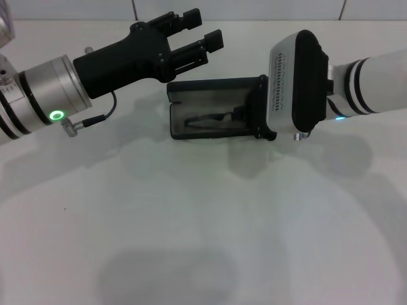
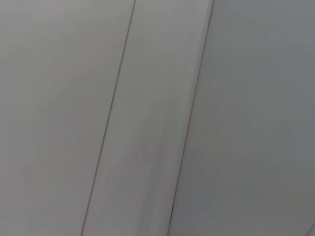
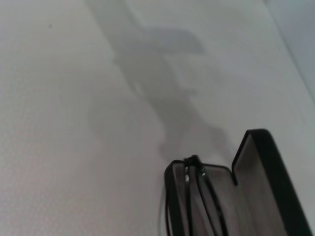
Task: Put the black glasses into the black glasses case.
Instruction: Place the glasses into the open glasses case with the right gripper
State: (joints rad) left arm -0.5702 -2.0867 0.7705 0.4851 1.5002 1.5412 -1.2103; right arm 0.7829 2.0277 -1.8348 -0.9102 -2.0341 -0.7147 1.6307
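The case (image 1: 219,108) lies open on the white bench (image 1: 203,222), toward the far side, lid tipped up at the back. And there are the glasses (image 1: 213,119), folded and lying inside the case's lower tray, dark frame against the grey lining. The right wrist view backs that up: the glasses (image 3: 197,196) sit in the tray with their temple arms running along its length, the raised lid of the case (image 3: 266,182) beside them.

The left claw (image 1: 197,38) hangs just beyond the case's back edge, above the bench, its two black fingers (image 1: 187,20) spread apart with clear space between them and nothing in their grip. It is not touching the case.

The right arm comes in from the right, its wrist housing hard up against the case's right end. The right claw itself is pinched nearly shut.

The left wrist view shows only pale tiled wall (image 2: 157,118).
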